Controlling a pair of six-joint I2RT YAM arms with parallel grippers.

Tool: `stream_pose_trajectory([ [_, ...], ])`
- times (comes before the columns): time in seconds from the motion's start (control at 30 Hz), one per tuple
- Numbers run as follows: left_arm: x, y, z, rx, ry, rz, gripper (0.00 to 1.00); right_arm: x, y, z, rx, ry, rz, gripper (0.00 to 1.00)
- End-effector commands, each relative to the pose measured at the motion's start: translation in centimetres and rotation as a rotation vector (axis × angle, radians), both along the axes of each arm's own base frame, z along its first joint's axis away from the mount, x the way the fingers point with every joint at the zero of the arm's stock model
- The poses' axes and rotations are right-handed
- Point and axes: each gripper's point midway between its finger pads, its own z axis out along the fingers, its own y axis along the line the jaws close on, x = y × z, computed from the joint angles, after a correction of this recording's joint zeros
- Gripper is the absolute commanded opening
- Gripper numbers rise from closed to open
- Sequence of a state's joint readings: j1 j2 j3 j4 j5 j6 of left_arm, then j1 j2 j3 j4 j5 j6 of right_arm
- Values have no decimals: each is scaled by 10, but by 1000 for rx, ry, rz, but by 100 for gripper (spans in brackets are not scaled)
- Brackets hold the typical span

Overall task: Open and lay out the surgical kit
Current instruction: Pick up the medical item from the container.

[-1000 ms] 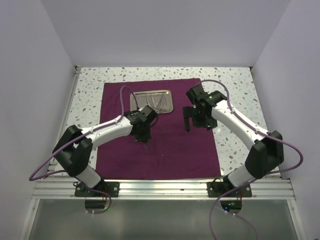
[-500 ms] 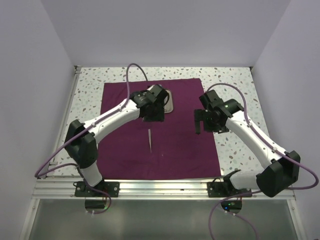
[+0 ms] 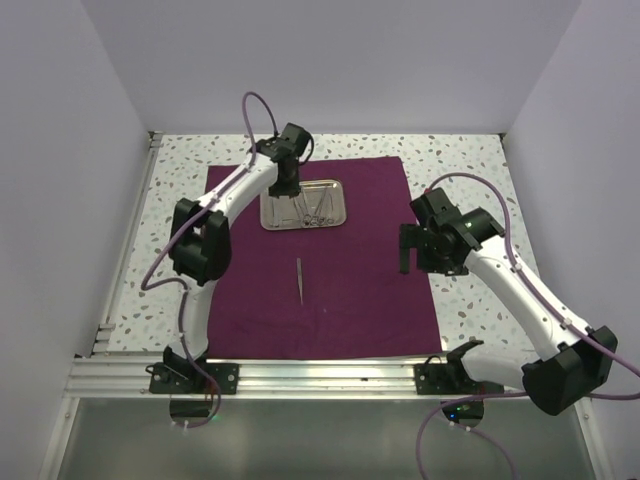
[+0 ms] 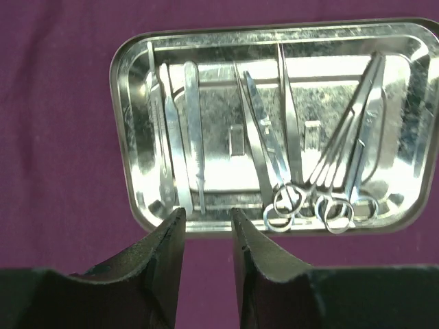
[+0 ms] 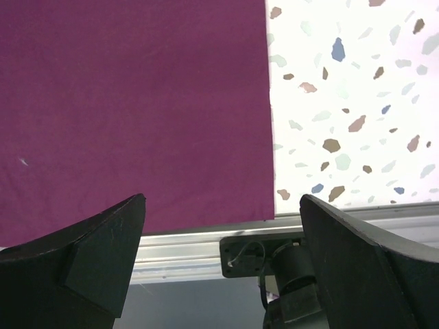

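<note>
Tabletop (image 3: 470, 160) first: you are working on a white surface with coloured speckles, and the maroon cloth (image 3: 350, 290) lies opened flat across most of its middle, with its near edge along the aluminium rail (image 3: 330, 375).

Your left arm (image 3: 235, 190) reaches far over the cloth to the back. Your right arm (image 3: 520, 290) is bent out to the right side.

The steel tray (image 3: 343, 203) sits on the far part of the cloth, near the back edge and slightly left of centre.

Your left gripper (image 3: 288, 185) hangs over the tray. In its wrist view its fingers (image 4: 171, 240) stand a narrow gap apart above the tray's rim. Nothing is between them, so it is released and carries nothing.

Your right gripper (image 3: 420, 262) hovers at the cloth's right edge, well apart from the tray. Its wrist view shows the jaws spread wide with only cloth, speckled top and rail beneath, so it is also released and grasps nothing.

Inside the tray, scissor-handled forceps (image 4: 329, 178) lie in the right half with their finger rings against one long wall. Several flat straight tools (image 4: 171, 137) lie side by side in the left half.

One pair of thin silver tweezers (image 3: 299, 279) lies alone on the bare cloth, nearer to you than the tray, pointing roughly toward you, touched by neither gripper.
</note>
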State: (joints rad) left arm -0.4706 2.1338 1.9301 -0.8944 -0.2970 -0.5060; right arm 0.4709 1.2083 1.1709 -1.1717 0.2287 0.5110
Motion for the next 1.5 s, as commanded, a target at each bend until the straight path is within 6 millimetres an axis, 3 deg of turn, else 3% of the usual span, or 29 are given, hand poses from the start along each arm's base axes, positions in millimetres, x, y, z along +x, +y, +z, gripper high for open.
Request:
stream_pose_trajectory([
  [0.0, 31, -1, 8, 14, -57, -43, 36, -6, -10, 10, -18, -22, -47, 98],
  [0.23, 70, 24, -13, 19, -67, 22, 34, -14, -17, 9, -30, -15, -82, 98],
  [0.5, 89, 50, -31, 9, -76, 53, 33, -13, -16, 6, -43, 10, -97, 98],
  [1.0, 100, 55, -79, -37, -32, 54, 32, -15, -18, 5, -64, 44, -136, 98],
  [1.23, 103, 70, -96, -41, -5, 85, 32, -18, -21, 4, -69, 49, -158, 98],
  [1.47, 102, 86, -114, -40, 32, 112, 22, -18, -21, 2, -73, 52, -169, 98],
])
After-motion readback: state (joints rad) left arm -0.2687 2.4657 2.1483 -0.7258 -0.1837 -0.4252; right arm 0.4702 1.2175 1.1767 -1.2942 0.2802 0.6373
